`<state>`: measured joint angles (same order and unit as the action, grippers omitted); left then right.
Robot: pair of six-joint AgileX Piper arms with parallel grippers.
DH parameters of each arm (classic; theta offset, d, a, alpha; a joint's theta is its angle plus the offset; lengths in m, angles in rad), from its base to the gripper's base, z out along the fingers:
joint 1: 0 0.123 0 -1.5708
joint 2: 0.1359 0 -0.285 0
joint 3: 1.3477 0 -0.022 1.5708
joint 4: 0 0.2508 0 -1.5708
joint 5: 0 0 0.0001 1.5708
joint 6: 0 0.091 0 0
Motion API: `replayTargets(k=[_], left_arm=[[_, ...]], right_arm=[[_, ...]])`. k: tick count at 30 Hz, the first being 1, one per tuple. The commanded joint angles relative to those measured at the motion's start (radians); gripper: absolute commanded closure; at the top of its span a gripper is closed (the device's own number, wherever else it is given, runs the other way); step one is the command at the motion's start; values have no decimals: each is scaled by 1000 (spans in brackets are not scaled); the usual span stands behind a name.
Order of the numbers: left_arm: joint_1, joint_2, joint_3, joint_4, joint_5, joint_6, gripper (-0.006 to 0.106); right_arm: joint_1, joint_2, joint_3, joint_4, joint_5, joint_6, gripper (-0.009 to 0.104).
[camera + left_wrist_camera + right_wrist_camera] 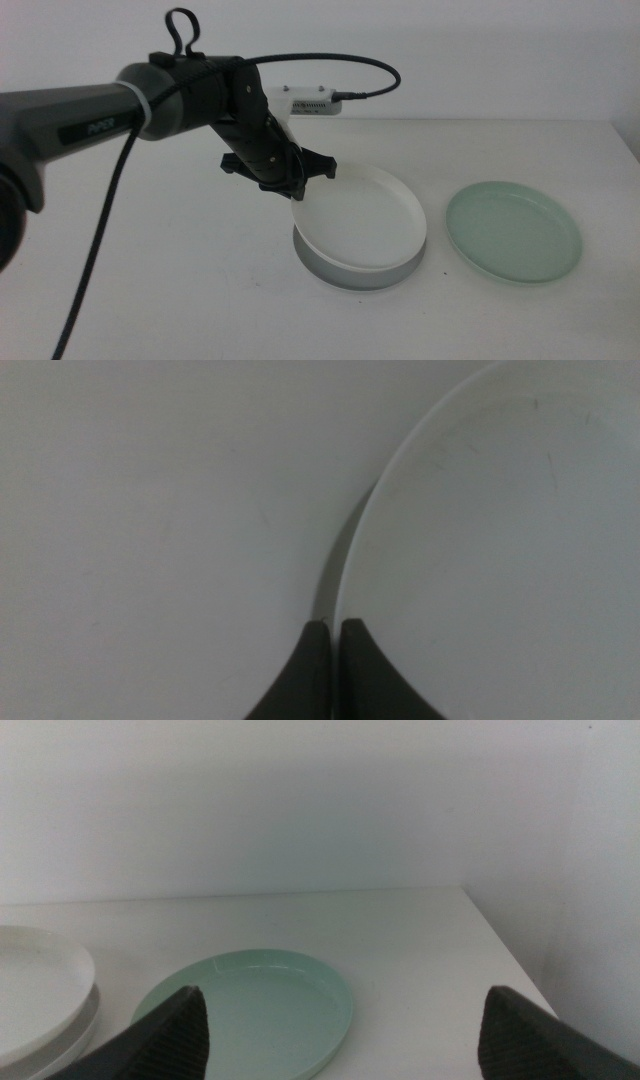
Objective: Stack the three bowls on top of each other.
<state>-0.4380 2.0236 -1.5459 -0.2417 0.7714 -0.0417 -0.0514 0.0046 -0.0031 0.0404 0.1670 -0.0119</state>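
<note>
Middle view: the left end effector [296, 188] is seen reaching in over the counter [180, 280], its jaws closed on the far-left rim of the white bowl [365, 220]. The white bowl is held tilted, its gripped edge raised, while its near side rests in the grey bowl [345, 270] directly beneath it. Only the grey bowl's outer wall is shown below the white one. The green bowl [515, 232] is set flat on the counter, well apart from the left end effector, beside the other two bowls and not touching them.

In the left wrist view, the two dark jaws are pressed nearly together with the thin white rim [345, 575] pinched between them, and a sliver of shadow is seen just outside the rim.

In the right wrist view, the right end effector [345, 1025] is seen with its jaws spread wide and nothing held. The green bowl [255, 1005] lies between and just ahead of them, and the stacked white [35, 980] and grey [75, 1030] bowls are seen off to one side.
</note>
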Motion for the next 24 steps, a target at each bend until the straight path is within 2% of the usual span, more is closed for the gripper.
replayTargets(k=[1, 7, 10, 13, 16, 20, 21, 24], left_arm=[[-10, 4, 0, -13, -29, -11, 102], [-11, 13, 0, -21, -28, -11, 100], [-11, 13, 0, -12, -14, -9, 89], [-11, 13, 0, 0, -3, -9, 73], [-11, 2, 0, 0, 10, 29, 50], [-9, -52, -2, 12, 53, 88, 11], [-7, -76, -2, 16, 66, 98, 6], [15, -166, -2, -4, 104, 145, 7]], right_arm=[[3, -5, 3, -9, -7, -4, 2], [3, -5, 3, -9, -7, -4, 2], [3, -5, 3, -9, -7, -4, 2], [3, -5, 3, -9, -7, -4, 2], [3, -5, 3, -9, -7, -4, 2], [3, -5, 3, -9, -7, -4, 2], [3, -5, 3, -9, -7, -4, 2], [3, -5, 3, -9, -7, -4, 2]])
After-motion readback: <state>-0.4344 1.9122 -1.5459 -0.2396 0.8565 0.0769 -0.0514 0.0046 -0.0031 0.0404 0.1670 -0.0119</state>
